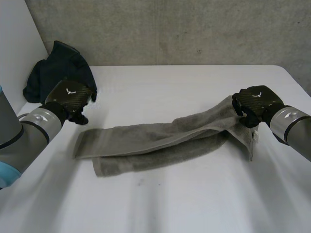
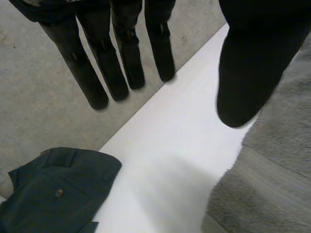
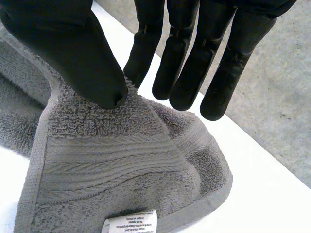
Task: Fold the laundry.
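Observation:
A grey towel (image 1: pixel 155 141) lies folded lengthwise across the white table (image 1: pixel 170 204). Its right end is raised off the surface, pinched between the thumb and fingers of my right hand (image 1: pixel 255 104). In the right wrist view the thumb of that hand (image 3: pixel 73 43) presses into a bunched corner of the towel (image 3: pixel 112 160), whose white label (image 3: pixel 130 223) hangs below. My left hand (image 1: pixel 70 97) hovers just above and behind the towel's left end. In the left wrist view this hand (image 2: pixel 121 53) has straight fingers with nothing between them and the thumb, and the towel (image 2: pixel 272 170) lies beside the thumb.
A dark blue garment (image 1: pixel 58 70) is heaped at the table's back left corner, close behind my left hand, and appears beyond the fingertips as dark cloth (image 2: pixel 53 189) with a button. A concrete wall stands behind the table. Bare table surface stretches in front of the towel.

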Controlling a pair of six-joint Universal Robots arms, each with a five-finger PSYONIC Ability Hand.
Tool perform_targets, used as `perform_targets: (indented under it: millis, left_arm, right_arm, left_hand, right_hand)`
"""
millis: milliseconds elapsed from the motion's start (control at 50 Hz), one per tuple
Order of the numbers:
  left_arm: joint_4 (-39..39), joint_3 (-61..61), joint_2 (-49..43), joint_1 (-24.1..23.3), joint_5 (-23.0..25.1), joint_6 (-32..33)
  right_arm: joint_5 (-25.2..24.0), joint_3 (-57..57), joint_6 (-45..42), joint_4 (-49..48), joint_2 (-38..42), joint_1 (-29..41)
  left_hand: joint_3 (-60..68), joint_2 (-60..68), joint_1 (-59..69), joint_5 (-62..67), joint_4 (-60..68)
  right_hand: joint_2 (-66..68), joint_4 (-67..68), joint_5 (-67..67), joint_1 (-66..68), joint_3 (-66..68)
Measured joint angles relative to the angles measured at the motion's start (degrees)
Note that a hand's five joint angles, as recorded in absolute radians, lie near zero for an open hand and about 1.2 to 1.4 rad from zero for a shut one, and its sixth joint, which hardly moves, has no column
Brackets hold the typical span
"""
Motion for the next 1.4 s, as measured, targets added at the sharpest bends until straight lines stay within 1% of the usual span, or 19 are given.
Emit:
perform_targets:
  millis: [40, 60, 100, 220, 280, 640, 820, 840, 860, 880, 900, 1000, 1100, 1280, 1320, 1340, 1360, 1380, 1400]
  left_arm:
    - [-0.62, -0.95, -0.80, 0.01, 0.47, -0.47]
    - [-0.97, -1.24, -1.47, 0.02, 0.58, -0.49]
    - [-1.34, -1.47, -2.23, 0.03, 0.67, -0.47]
    - [-3.92, -2.21, -7.57, 0.58, 0.98, -0.08]
    - [-4.31, -2.27, -8.52, 0.86, 1.04, 0.04]
    - [-3.49, 0.58, -14.87, 1.58, 1.05, 1.65]
    - [-3.35, 2.84, -17.62, 1.36, 0.82, 4.14]
    - [-3.35, 3.28, -18.04, 1.32, 0.76, 4.27]
    - [-3.35, 3.42, -18.15, 1.30, 0.74, 4.30]
    - [-3.34, 3.99, -18.54, 1.19, 0.67, 4.33]
    - [-3.33, 4.29, -18.67, 1.12, 0.62, 4.29]
    - [-3.09, 4.94, -17.50, 0.70, 0.50, 3.74]
    - [-2.54, 4.48, -13.11, 0.03, 0.50, 2.27]
    - [-3.48, 3.63, -6.43, -1.18, 0.50, -2.56]
    - [-3.77, 3.63, -5.85, -1.23, 0.51, -3.20]
    - [-4.21, 3.68, -4.96, -1.29, 0.52, -4.41]
    - [-4.53, 3.76, -4.27, -1.32, 0.53, -5.53]
    - [-4.71, 3.79, -3.88, -1.33, 0.53, -6.19]
    - [-4.83, 3.82, -3.54, -1.33, 0.53, -6.76]
  right_arm:
    - [0.37, -0.37, 0.00, 0.34, 0.80, 0.24]
    - [0.74, -0.61, 0.00, 0.43, 1.45, 0.34]
    - [1.16, -0.83, 0.01, 0.45, 1.99, 0.41]
    - [6.09, -2.41, 0.09, 0.29, 5.77, 0.80]
    - [7.15, -2.58, 0.13, 0.19, 6.28, 0.86]
    - [7.45, -2.25, 1.20, 0.22, 6.39, 0.93]
    - [7.41, -1.90, 1.24, 0.25, 6.37, 1.29]
    - [7.45, -1.87, 1.24, 0.26, 6.36, 1.34]
    - [7.47, -1.86, 1.23, 0.26, 6.35, 1.36]
    - [7.52, -1.84, 1.22, 0.27, 6.33, 1.40]
    - [7.57, -1.83, 1.22, 0.28, 6.30, 1.41]
    - [7.75, -1.82, 1.21, 0.33, 6.18, 1.44]
    - [7.91, -1.82, 1.21, 0.38, 6.02, 1.52]
    - [7.81, -2.41, 1.18, 0.98, 5.61, 1.66]
    - [7.84, -2.77, 1.15, 1.48, 5.60, 1.62]
    - [7.91, -3.37, 1.11, 2.46, 5.60, 1.52]
    - [8.04, -4.01, 1.11, 3.63, 5.61, 1.34]
    - [8.09, -4.36, 1.15, 4.44, 5.59, 1.22]
    - [8.11, -4.53, 1.20, 4.87, 5.58, 1.15]
  left_hand:
    - [-13.50, -13.48, -12.90, -13.92, -13.74]
    - [-14.29, -14.31, -12.96, -14.91, -14.71]
    - [-14.37, -14.45, -12.96, -15.04, -14.86]
    - [-14.37, -14.45, -12.96, -15.05, -14.86]
    - [-14.08, -14.05, -12.42, -14.17, -14.22]
    - [-12.87, -12.45, -10.77, -12.08, -12.25]
    - [2.02, 2.40, 4.41, 1.25, 2.32]
    - [11.98, 12.68, 13.80, 11.30, 12.62]
    - [11.98, 12.68, 13.80, 11.30, 12.62]
    - [20.81, 21.68, 21.60, 20.36, 21.46]
    - [21.96, 22.87, 22.25, 21.74, 22.99]
    - [23.37, 24.41, 22.25, 22.26, 24.61]
    - [23.37, 24.42, 22.26, 22.26, 24.61]
    - [23.62, 24.55, 22.25, 22.26, 24.63]
    - [23.62, 24.55, 22.25, 22.26, 24.63]
    - [23.62, 24.56, 22.25, 22.26, 24.63]
    - [23.62, 24.56, 22.25, 22.26, 24.63]
    - [23.62, 24.56, 22.25, 22.26, 24.63]
    - [23.62, 24.56, 22.25, 22.26, 24.63]
  right_hand:
    - [0.00, 0.00, 0.03, 0.00, 0.00]
    - [0.00, 0.00, 0.09, 0.00, 0.00]
    - [0.00, 0.00, 0.09, 0.00, 0.00]
    - [0.00, 0.00, 0.38, 0.00, 0.00]
    - [0.00, 0.00, 0.38, 0.00, 0.00]
    - [0.00, 0.00, 0.38, 0.00, 0.00]
    - [0.00, 0.00, 0.38, 0.00, 0.00]
    - [0.00, 0.00, 0.38, 0.00, 0.00]
    - [0.00, 0.00, 0.38, 0.00, 0.00]
    - [0.00, 0.00, 0.38, 0.00, 0.00]
    - [0.00, 0.00, 0.38, 0.00, 0.00]
    - [0.00, 0.00, 0.38, 0.00, 0.00]
    - [0.00, 0.00, 0.38, 0.00, 0.00]
    - [0.00, 0.00, 0.38, 0.00, 0.00]
    - [-3.66, -2.79, -2.36, -3.38, -2.79]
    - [-23.58, -21.91, -20.77, -22.33, -22.05]
    - [-23.58, -21.91, -20.77, -22.33, -22.05]
    - [-43.61, -41.99, -40.82, -38.31, -42.19]
    - [-43.61, -41.99, -40.82, -38.31, -42.19]
